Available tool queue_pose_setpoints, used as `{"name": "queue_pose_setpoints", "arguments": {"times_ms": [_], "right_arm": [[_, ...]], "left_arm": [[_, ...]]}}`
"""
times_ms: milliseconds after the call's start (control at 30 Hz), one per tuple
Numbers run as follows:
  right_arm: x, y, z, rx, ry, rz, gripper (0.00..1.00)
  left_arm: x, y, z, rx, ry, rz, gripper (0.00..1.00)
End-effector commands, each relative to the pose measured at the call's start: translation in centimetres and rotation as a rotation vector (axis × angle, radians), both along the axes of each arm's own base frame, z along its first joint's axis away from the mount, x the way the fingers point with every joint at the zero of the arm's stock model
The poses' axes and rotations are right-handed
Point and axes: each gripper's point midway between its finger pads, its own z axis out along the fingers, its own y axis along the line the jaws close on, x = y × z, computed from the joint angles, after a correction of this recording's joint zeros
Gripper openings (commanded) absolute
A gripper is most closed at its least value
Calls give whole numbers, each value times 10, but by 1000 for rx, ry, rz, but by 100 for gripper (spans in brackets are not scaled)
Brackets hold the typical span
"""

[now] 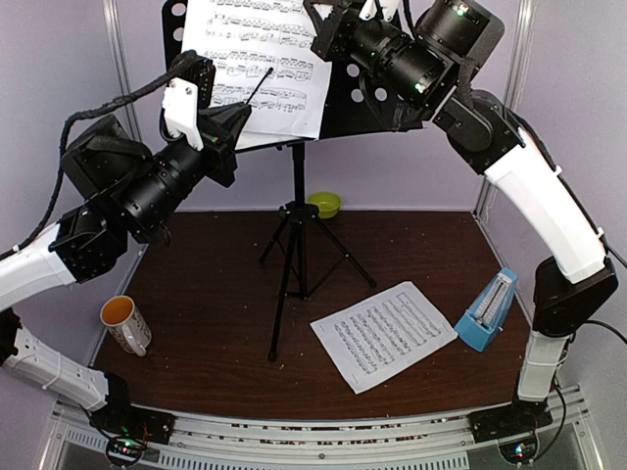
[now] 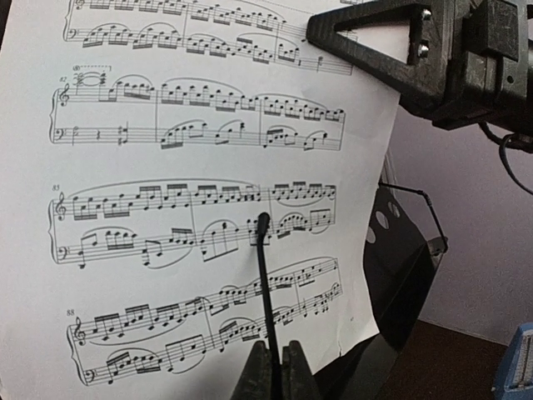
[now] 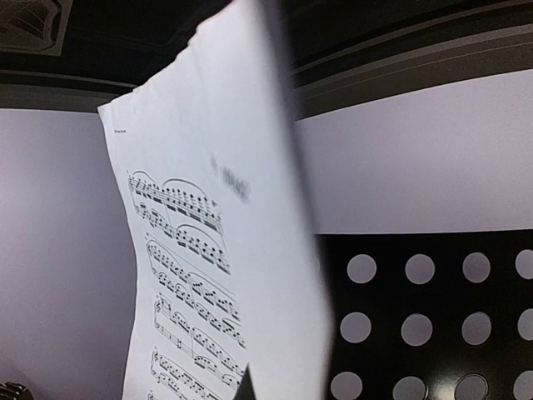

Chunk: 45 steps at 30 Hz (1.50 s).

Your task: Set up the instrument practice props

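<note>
Near edge of your counter (image 1: pixel 225 323): mug (image 1: pixel 125 323) on the left, loose sheet-music page (image 1: pixel 384 335) flat centre-right, blue metronome (image 1: pixel 487 311) upright just beside its right corner. Behind them you've got the music stand (image 1: pixel 297 245) on its tripod, green bowl (image 1: pixel 324 204) past the legs. Up top, second page (image 1: pixel 260 69) leans on the punched desk (image 3: pixel 387 298). Left hand (image 2: pixel 275 362) pinched together on the thin black wire (image 2: pixel 263 275) crossing that page. Right hand (image 2: pixel 323 33) clamped on its upper right edge

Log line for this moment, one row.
left claw: shut on retainer wire | right claw: shut on stand sheet | second sheet, metronome: on table
</note>
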Motion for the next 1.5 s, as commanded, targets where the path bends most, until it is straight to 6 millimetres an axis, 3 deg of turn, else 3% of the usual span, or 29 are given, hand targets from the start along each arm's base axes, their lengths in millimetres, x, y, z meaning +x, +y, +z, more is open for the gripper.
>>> {"name": "queue_pose_setpoints", "arguments": {"times_ms": [0,100,267,600,933,1267,1467], "right_arm": [[-15,14,3,-35,-74,72,0],[-14,16,0,-50,-81,65,2],[-13,18,-1,-38,-72,74,27],[-12,19,-4,-43,-60,66,47],[-3,2,0,-21,-30,-21,73],[-4,-11,2,-18,-16,-50,81],[-11,-30,5,-20,-1,-55,85]], "left_arm": [[-9,-1,10,-22,-51,-47,0],[-10,0,11,-24,-50,-46,0],[-10,2,10,-24,-48,-43,0],[-6,4,8,-32,-26,-22,0],[-7,3,12,-35,-18,-33,33],[-17,3,21,-25,-23,-96,60],[-36,6,21,-7,2,-205,74]]}}
